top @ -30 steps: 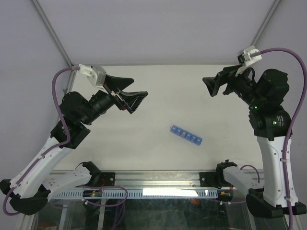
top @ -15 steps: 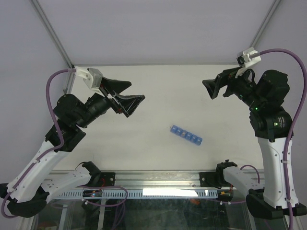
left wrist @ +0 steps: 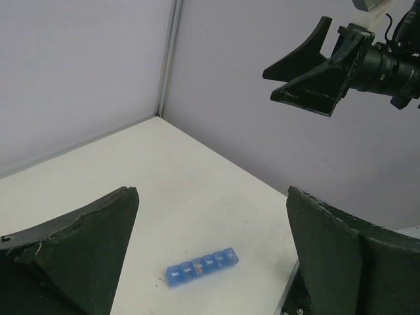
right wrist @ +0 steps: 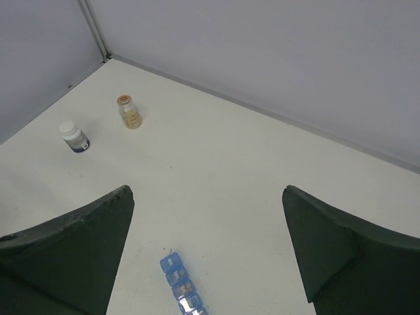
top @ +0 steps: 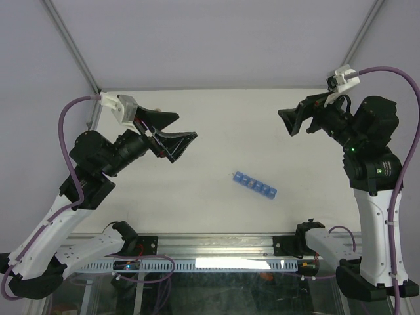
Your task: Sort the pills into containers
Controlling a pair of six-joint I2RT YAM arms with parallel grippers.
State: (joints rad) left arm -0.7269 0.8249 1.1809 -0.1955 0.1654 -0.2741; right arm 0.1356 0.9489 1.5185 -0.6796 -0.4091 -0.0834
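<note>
Two pincers [top: 187, 126] [top: 285, 122] aloft, wide open.

We see a white surface [top: 216, 131] closed in on three sides by plain, pale lilac-grey walls [top: 216, 39]. A slim metal left post [top: 73, 49] and a right post [top: 365, 27] rise from its far corners. In the right wrist view a thin grey seam [right wrist: 262, 113] runs where wall meets surface. An aluminium rail [top: 216, 244] lines the near edge, and below it a bright light strip [top: 230, 264] glares on a glassy panel. The light is soft and even, with faint shadows.
</note>
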